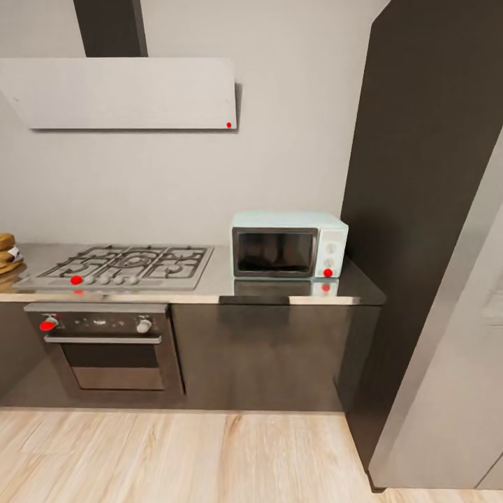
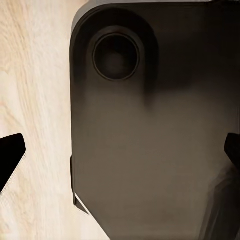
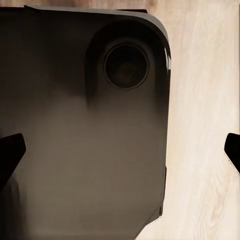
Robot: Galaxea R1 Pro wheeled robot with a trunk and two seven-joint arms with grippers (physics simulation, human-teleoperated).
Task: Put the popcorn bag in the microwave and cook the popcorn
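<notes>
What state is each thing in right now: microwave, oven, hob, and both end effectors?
microwave: door shut, upright on the countertop, nothing visible through its dark glass.
oven: door shut.
hob: bare, no pots on it.
tan thing at the countertop's left end: cut off by the picture edge, cannot identify.
left end effector: open, fingers wide apart, holding nothing.
right end effector: open, fingers wide apart, holding nothing.

The grey countertop (image 1: 209, 283) carries the mint microwave (image 1: 288, 244), a gas hob (image 1: 119, 267), and possibly tan sacks (image 1: 7, 253) at its left edge.
</notes>
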